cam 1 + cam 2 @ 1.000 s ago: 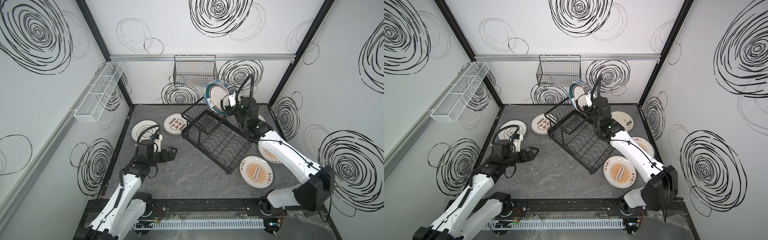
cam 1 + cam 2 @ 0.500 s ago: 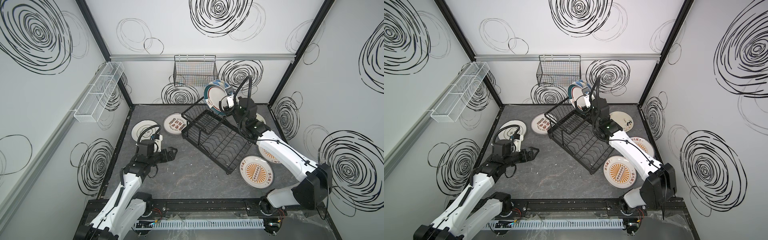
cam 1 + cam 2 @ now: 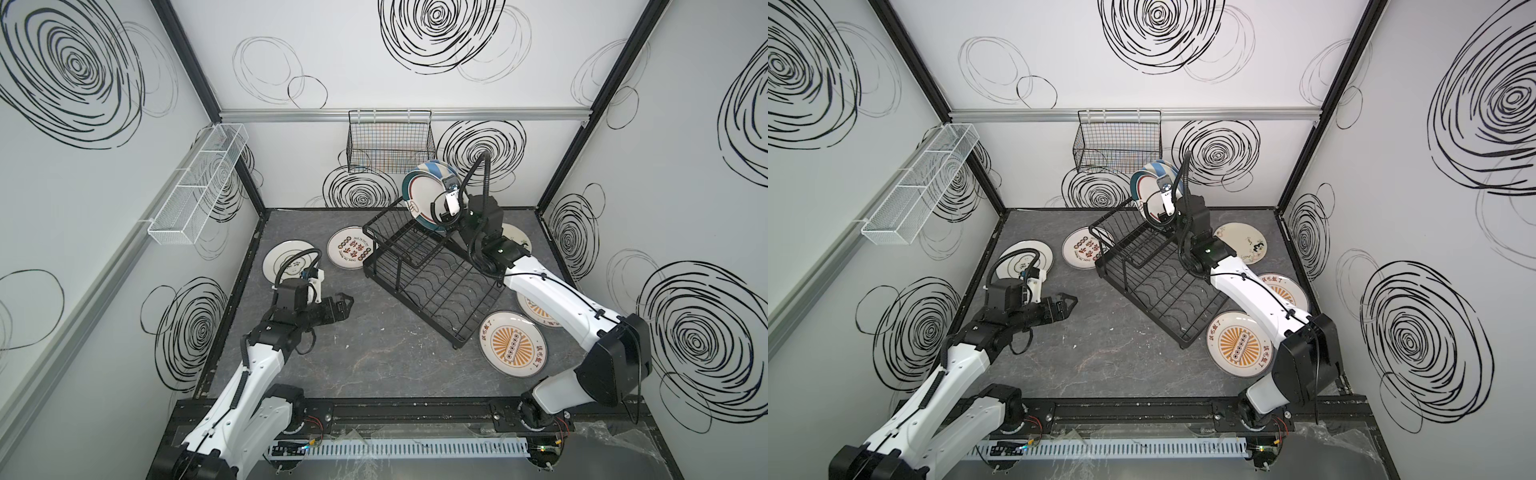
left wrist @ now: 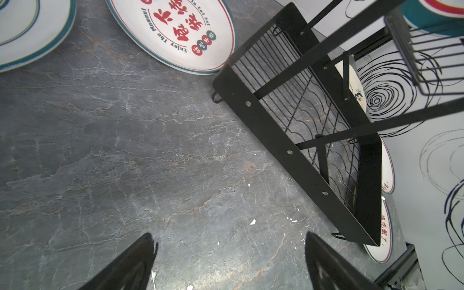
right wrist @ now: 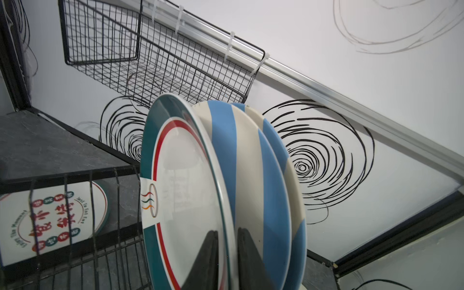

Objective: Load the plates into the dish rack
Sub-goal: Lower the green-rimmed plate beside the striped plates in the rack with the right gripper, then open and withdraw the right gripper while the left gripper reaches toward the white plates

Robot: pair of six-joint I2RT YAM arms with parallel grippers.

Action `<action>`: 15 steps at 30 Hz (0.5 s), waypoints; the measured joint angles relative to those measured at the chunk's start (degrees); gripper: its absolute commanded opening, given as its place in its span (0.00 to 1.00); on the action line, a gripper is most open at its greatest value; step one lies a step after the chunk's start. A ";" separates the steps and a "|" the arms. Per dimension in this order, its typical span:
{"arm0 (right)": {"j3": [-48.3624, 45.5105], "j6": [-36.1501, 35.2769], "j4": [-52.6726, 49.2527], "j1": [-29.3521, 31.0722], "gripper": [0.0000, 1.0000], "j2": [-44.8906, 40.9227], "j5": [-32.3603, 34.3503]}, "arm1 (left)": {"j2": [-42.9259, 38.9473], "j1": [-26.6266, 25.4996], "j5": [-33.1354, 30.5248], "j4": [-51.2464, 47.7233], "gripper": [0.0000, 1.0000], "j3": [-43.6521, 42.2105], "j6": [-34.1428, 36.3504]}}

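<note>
The black dish rack (image 3: 436, 282) (image 3: 1154, 291) (image 4: 276, 140) stands mid-table. On its upper shelf a teal-rimmed plate with a cloud emblem (image 3: 424, 195) (image 5: 185, 188) stands on edge beside two blue-and-cream striped plates (image 3: 436, 170) (image 5: 248, 155). My right gripper (image 3: 435, 211) (image 5: 227, 232) straddles the teal plate's rim, jaws slightly apart. Flat on the table lie a teal-rimmed white plate (image 3: 286, 257), a red-character plate (image 3: 349, 249) (image 4: 180, 30), an orange sunburst plate (image 3: 513, 343), a second sunburst plate (image 3: 540, 313) and a floral plate (image 3: 1241, 241). My left gripper (image 3: 347, 303) (image 4: 229, 238) hovers open and empty over bare table.
A black grid wall basket (image 3: 390, 141) hangs on the back wall just above the racked plates. A long white mesh basket (image 3: 199, 187) runs along the left wall. My right arm crosses over the second sunburst plate and the floral plate.
The right gripper has shifted the teal-rimmed plate slightly left against the striped plates, and its jaws have eased apart. The left arm has not moved.
</note>
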 measured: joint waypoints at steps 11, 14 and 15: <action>3.96 -0.50 -5.25 2.99 0.73 -1.01 3.23 | 8.35 0.66 -5.75 0.66 0.96 7.76 -0.74; 4.09 1.01 -8.17 3.67 0.81 -4.50 4.02 | 11.56 0.76 -8.22 1.01 0.96 11.80 -0.72; 4.11 2.03 -9.20 3.78 0.83 -6.03 4.00 | 12.68 0.81 -9.29 1.05 0.96 13.33 -0.63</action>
